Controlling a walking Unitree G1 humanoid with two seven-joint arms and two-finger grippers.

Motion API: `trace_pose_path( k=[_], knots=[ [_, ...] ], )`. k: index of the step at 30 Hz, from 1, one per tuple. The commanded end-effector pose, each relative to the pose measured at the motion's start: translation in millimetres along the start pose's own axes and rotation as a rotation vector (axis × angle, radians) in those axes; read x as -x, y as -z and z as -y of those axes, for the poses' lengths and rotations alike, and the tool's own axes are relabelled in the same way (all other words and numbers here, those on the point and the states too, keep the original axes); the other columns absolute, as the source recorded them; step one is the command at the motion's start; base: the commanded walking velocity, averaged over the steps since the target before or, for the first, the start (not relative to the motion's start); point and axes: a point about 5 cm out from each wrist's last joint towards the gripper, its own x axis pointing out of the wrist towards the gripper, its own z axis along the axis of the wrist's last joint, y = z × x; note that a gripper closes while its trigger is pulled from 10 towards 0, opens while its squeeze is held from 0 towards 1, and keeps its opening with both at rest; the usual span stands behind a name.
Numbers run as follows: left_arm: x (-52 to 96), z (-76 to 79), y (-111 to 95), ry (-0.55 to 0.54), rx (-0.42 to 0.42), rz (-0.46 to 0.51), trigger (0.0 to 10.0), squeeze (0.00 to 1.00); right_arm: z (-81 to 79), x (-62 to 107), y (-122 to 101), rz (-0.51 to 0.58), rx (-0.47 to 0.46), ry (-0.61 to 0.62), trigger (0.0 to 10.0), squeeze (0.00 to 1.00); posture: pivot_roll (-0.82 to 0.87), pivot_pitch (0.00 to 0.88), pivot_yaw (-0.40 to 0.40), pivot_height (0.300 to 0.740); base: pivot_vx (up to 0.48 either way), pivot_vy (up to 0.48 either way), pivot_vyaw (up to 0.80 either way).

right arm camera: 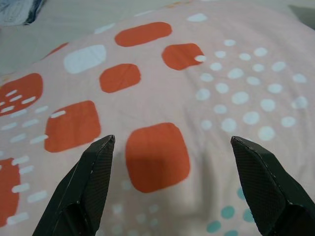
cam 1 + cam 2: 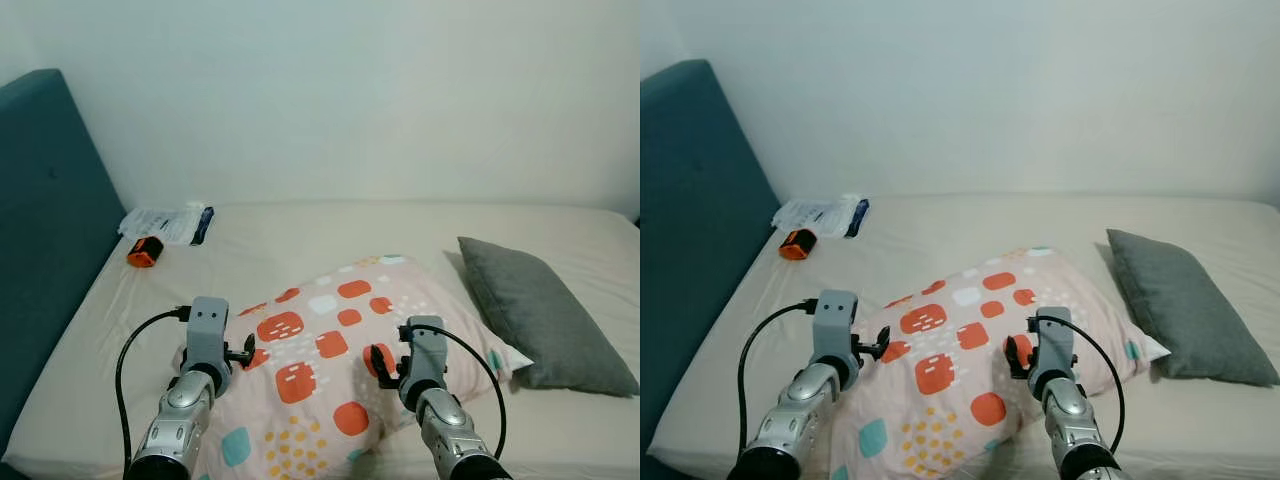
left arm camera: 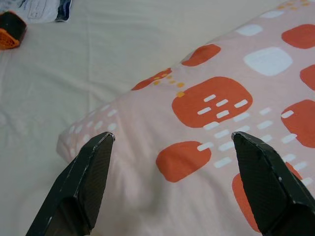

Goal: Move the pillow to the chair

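Silver and jointed, both arms are reaching forward over the near edge of the bed (image 2: 300, 235), wrists level, black cables looping behind them. The left gripper (image 2: 243, 350) is hovering at the pillow's (image 2: 330, 350) 9 o'clock edge, its fingers (image 3: 86, 172) spreading wide apart above the corner. The right gripper (image 2: 380, 362) is hanging over the pillow's middle, toward 5 o'clock, its fingers (image 1: 83, 182) likewise standing well apart with nothing between them.

The pillow is lying on the bed directly ahead, soft and plump, its pale pink cover printed with rounded orange squares, white dots and teal spots. At its 3 o'clock side a grey, flatter cushion (image 2: 540, 310) is resting just beside it. Toward 11 o'clock, near the teal padded headboard (image 2: 45, 230), a small orange-and-black object (image 2: 144, 251) is sitting beside a plastic-wrapped packet (image 2: 170, 222). The sheet is smooth and cream; a plain white wall (image 2: 350, 90) is rising behind.
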Motion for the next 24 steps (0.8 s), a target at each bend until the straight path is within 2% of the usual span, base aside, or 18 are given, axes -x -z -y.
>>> trace_pose_path(
  k=[1, 7, 9, 24],
  knots=[
    [-0.9, -5.0, -1.7, -0.032, -0.042, -0.008, 10.0, 0.00, -3.0, 0.2, -0.4, 0.012, 0.000, -0.005, 10.0, 0.00, 0.06, 0.000, 0.001, 0.740, 0.000, -0.480, 0.00],
    [-0.8, -5.1, -1.6, -0.048, -0.024, 0.001, 10.0, 0.00, -2.3, -0.1, -1.6, 0.015, 0.008, -0.008, 10.0, 0.00, 0.06, 0.000, -0.005, 0.740, 0.000, -0.480, 0.00],
    [-0.2, -5.1, -1.1, -0.049, 0.012, -0.001, 10.0, 0.00, -1.8, -0.1, -1.9, 0.016, 0.009, -0.008, 10.0, 0.00, 0.06, 0.000, -0.006, 0.740, 0.000, 0.000, 0.00],
    [-0.2, -2.4, -0.2, -0.027, 0.009, -0.008, 10.0, 0.00, -0.6, 0.0, -1.7, 0.012, 0.008, -0.003, 10.0, 0.00, 0.06, 0.000, -0.006, 0.740, 0.000, 0.000, 0.00]
  ],
)
